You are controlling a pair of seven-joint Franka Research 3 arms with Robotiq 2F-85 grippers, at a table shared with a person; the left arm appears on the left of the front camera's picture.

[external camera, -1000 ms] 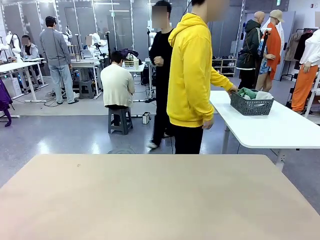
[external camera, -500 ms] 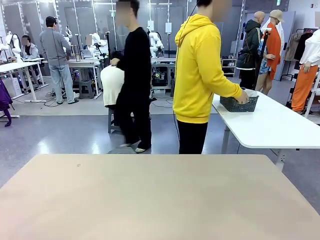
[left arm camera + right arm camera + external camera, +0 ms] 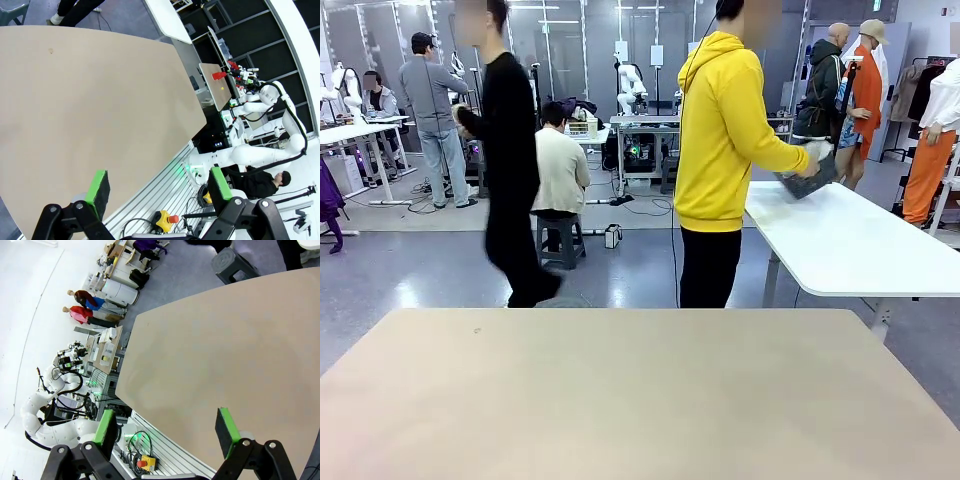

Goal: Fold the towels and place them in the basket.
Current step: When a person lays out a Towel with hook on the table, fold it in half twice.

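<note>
A person in a yellow hoodie [image 3: 725, 130] stands beyond my table, turned to a white side table [image 3: 850, 245]. Both hands lift the dark grey basket [image 3: 807, 178] tilted above it; something pale sits at the basket's top edge, too blurred to tell as towels. My left gripper [image 3: 159, 187] hangs open over the beige table's [image 3: 90, 100] edge with nothing between its green pads. My right gripper [image 3: 167, 429] is open too, above the same table's [image 3: 215, 365] edge, with nothing held.
The beige tabletop [image 3: 630, 390] lies bare in front of me. A person in black [image 3: 510, 150] walks left behind it. Other people and workbenches stand farther back in the room.
The person in yellow has picked the basket up off the white table and tilted it. The person in black has walked from the middle to the left. Both grippers stay still.
</note>
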